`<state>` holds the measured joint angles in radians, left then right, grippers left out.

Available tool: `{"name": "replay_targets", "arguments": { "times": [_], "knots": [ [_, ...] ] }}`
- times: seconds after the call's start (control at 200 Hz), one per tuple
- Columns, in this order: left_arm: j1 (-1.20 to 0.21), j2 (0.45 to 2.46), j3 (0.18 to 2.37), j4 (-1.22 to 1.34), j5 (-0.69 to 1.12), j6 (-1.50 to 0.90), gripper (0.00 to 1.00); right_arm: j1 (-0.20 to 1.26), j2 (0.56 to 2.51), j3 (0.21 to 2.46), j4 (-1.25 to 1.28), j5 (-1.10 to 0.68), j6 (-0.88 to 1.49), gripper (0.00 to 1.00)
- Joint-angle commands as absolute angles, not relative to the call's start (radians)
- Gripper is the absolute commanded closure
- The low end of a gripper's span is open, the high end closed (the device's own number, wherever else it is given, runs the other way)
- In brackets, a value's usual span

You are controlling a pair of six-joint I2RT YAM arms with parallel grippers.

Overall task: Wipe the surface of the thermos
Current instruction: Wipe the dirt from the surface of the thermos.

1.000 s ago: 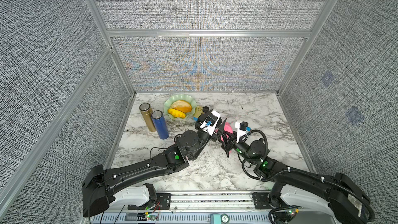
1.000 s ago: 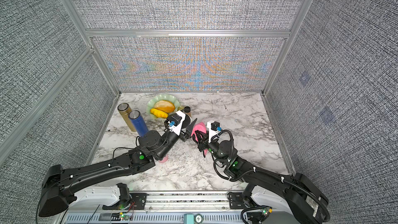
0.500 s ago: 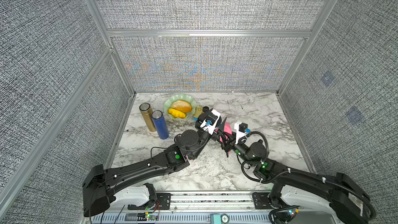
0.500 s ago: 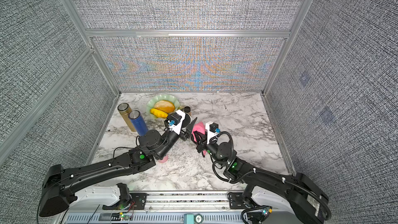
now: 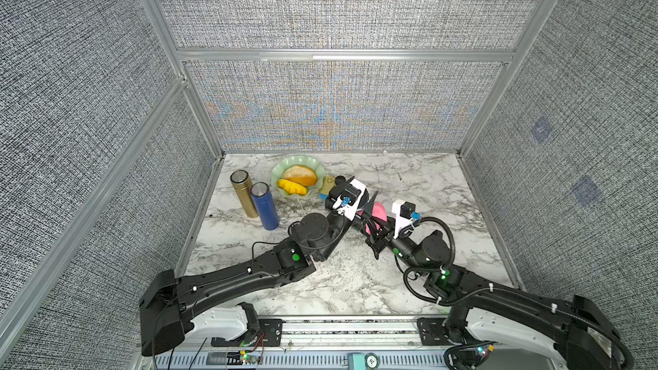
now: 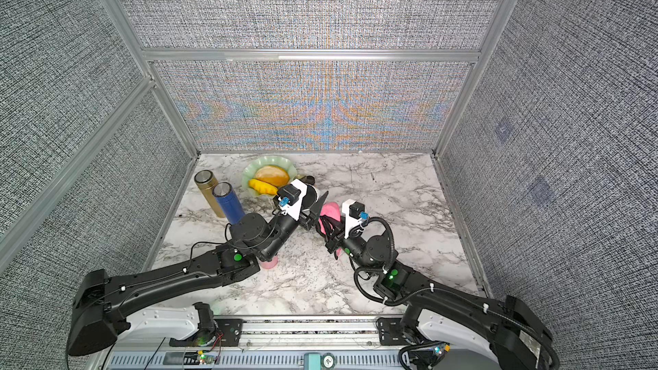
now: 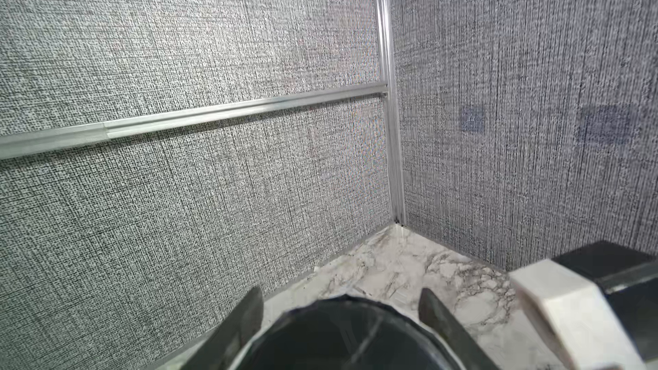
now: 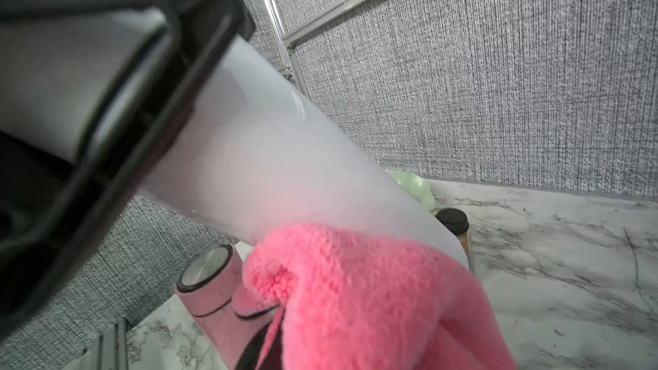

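Four flasks: the white cylindrical thermos (image 8: 285, 158) is tilted above the table, clamped in the left gripper (image 7: 340, 295). A gold flask (image 5: 244, 193), a blue flask (image 5: 265, 208) and a pink flask (image 8: 210, 290) sit on the grey-veined marble tabletop (image 5: 409, 179). The right gripper (image 6: 325, 224) pinches one fluffy pink cloth (image 8: 356, 297) against the thermos. One green scalloped plate (image 5: 276, 176); grey woven walls (image 5: 338, 101).

Prob. a robot lab cell: grey fabric panels (image 5: 331, 5), alu frame (image 5: 345, 55), marble tabletop (image 5: 427, 186).
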<state>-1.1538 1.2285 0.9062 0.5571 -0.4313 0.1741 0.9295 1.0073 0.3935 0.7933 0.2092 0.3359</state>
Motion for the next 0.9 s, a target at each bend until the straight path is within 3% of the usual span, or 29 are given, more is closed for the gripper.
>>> {"name": "replay_targets", "arguments": {
  "times": [0.0,0.325,0.54,0.895],
  "knots": [
    [-1.160,1.233,0.912,0.596,-0.329,0.117,1.00,0.928,1.047,0.351,0.906,0.273,0.356,1.00],
    [-1.160,1.252,0.916,0.611,-0.337,0.132,1.00,0.932,0.861,0.457,0.718,0.196,0.307,1.00],
    [-1.160,1.247,0.912,0.614,-0.324,0.131,1.00,0.926,0.989,0.317,0.898,0.324,0.357,1.00],
    [-1.160,1.223,0.880,0.649,-0.311,0.135,1.00,0.929,0.825,0.456,0.721,0.193,0.321,1.00]
  ]
}}
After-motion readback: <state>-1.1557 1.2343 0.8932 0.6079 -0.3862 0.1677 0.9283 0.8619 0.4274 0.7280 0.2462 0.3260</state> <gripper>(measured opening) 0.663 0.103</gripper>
